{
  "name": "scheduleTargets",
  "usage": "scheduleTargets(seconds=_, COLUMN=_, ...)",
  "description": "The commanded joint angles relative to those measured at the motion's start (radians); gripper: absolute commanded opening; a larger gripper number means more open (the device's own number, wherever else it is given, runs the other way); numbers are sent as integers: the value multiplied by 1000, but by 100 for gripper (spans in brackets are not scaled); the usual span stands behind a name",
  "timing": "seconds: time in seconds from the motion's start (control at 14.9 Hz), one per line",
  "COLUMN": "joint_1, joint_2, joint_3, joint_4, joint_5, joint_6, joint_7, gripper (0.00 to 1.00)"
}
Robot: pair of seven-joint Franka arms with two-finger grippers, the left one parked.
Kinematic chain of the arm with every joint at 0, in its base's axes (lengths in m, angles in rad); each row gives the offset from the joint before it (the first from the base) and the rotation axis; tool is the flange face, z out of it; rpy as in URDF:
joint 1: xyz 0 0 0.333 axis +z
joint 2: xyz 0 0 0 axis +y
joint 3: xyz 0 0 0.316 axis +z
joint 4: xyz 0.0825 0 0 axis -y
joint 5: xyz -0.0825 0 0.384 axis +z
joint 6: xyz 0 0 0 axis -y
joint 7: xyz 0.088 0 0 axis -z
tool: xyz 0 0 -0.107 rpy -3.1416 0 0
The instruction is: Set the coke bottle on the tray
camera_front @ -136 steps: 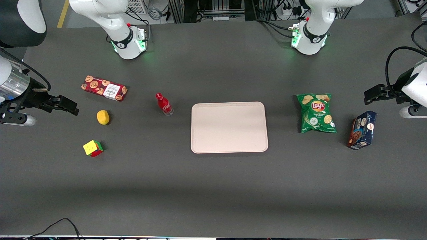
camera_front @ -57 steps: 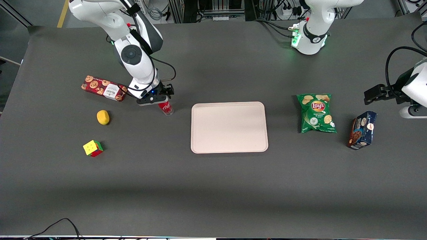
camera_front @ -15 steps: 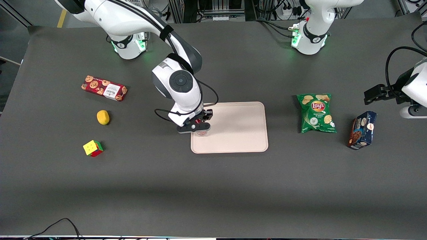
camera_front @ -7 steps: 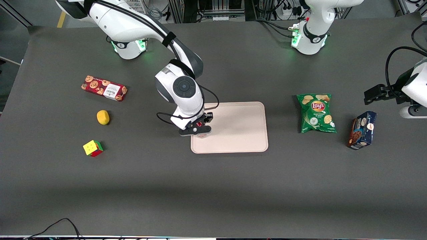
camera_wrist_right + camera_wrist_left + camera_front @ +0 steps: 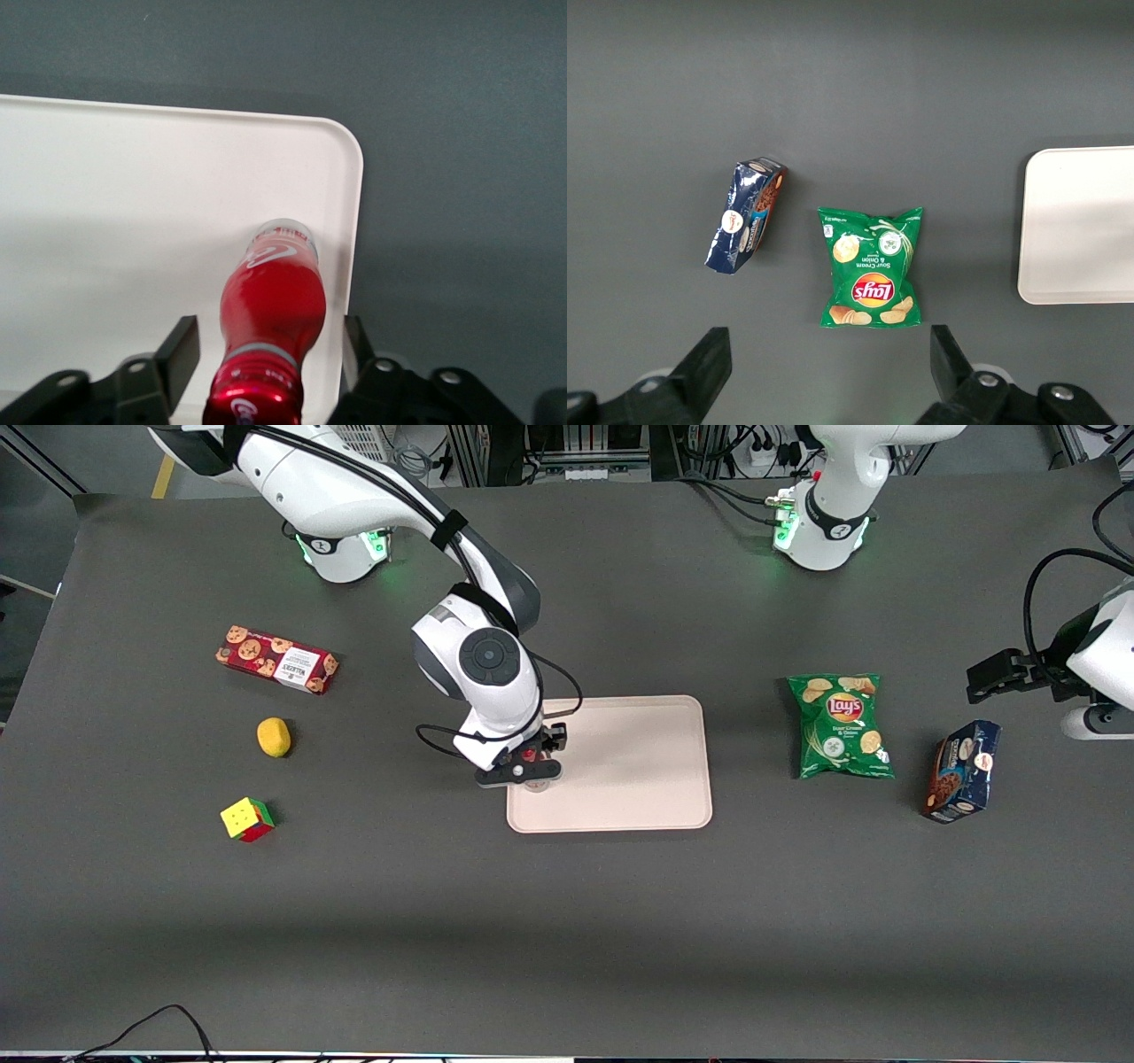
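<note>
The coke bottle (image 5: 270, 305), red with a red cap and clear base, stands upright on the tray (image 5: 133, 195), close to the rounded corner and rim at the working arm's end. My right gripper (image 5: 270, 345) is around its neck, open, with a gap between each finger (image 5: 183, 350) and the bottle. In the front view the gripper (image 5: 529, 766) hangs over that end of the pale pinkish-beige tray (image 5: 629, 762), and only the bottle's clear base shows under the hand.
Toward the working arm's end lie a red cookie box (image 5: 276, 660), a lemon (image 5: 274, 737) and a colour cube (image 5: 247, 819). Toward the parked arm's end lie a green Lay's bag (image 5: 842, 726) and a dark blue box (image 5: 961, 771).
The bottle went from the table beside the tray onto the tray, carried by my gripper. In the last second the arm dropped slightly nearer the front camera; since half a second ago the hand has moved only slightly and the gripper is still opening.
</note>
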Motion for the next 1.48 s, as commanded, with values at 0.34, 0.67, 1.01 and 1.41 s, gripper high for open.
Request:
scheduleTargets(seconds=0.34, joint_1=2, joint_2=-2, joint_3=2, joint_4=28, joint_5=-20, joint_6=1, joint_7=18, gripper=100)
scheduleTargets(seconds=0.67, joint_1=-1, joint_2=-167, joint_3=-5, joint_4=34, joint_5=-22, joint_6=-107, joint_7=-105, gripper=100)
scheduleTargets(seconds=1.01, joint_1=-12, joint_2=-414, joint_3=-91, joint_4=34, joint_5=-6, joint_6=-383, joint_7=-318, gripper=100)
scheduleTargets(seconds=1.41, joint_1=-105, joint_2=-617, joint_3=-237, joint_4=-82, joint_5=154, joint_6=-510, joint_7=-462, gripper=100)
